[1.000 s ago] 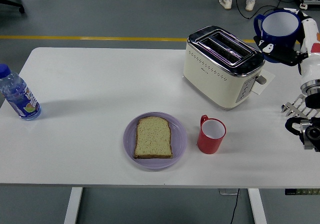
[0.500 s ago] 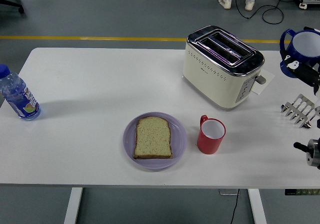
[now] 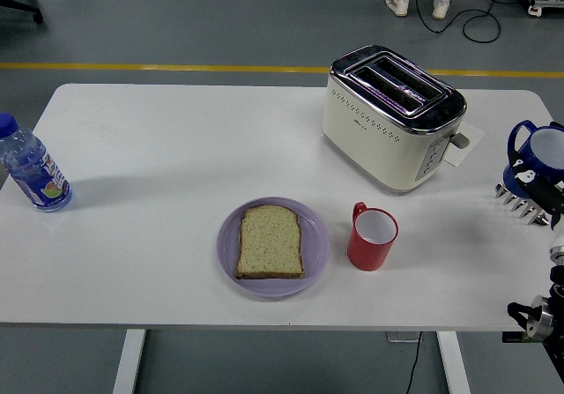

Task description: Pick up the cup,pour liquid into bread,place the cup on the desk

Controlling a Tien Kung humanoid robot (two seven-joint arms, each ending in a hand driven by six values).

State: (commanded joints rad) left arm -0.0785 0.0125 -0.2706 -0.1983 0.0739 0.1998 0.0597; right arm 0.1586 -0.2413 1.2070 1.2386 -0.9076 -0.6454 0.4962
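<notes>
1. At the near right corner, a black fitting of the right arm [image 3: 539, 316] was seen past the table edge.
2. Near centre, a slice of bread [image 3: 270, 241] was noted lying flat on a purple plate [image 3: 317, 244], its long axis running near to far. No wetness could be made out on it.
3. Just right of the plate, a red cup [image 3: 372, 236] was recorded upright, mouth up, handle turned to the far left. It was untouched.
4. At the right edge, a blue cup [image 3: 538, 158] was seen in the right hand [image 3: 532, 182], upright, mouth up, handle to the left. The fingers appeared clamped around its lower body; the grip was partly cut off by the frame. A metal rack [image 3: 522, 205] lay just below it.
5. Change: over the past second the blue cup was lowered from a high position beside the toaster [image 3: 393, 116] and carried right and nearer. This was judged to be the set-down stage, with pouring apparently over.
6. At the far left, a water bottle [image 3: 31, 167] was noted standing. The left hand was not seen.
</notes>
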